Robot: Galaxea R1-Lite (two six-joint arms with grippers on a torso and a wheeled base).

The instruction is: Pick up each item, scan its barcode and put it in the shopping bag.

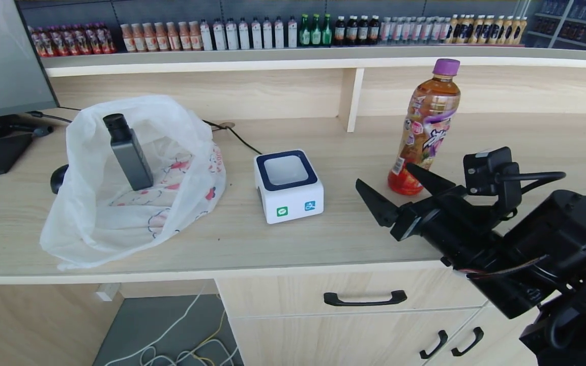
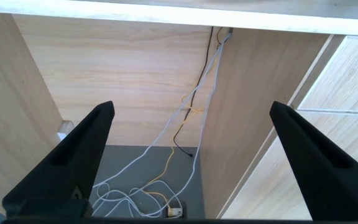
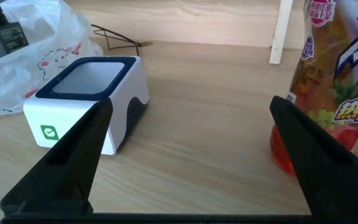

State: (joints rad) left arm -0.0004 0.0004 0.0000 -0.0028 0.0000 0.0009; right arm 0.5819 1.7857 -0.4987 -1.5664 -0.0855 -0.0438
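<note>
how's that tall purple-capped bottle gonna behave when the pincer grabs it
The bottle stands tall on a narrow base, so a push high up would probably tip it. It looks full, so it is likely fairly heavy. Its round, glossy sides may slip in a loose grip.

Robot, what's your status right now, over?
Left pincer open, below counter level. Right pincer open near upright juice bottle. Grey bottle in shopping bag. White scanner box in between.
</note>
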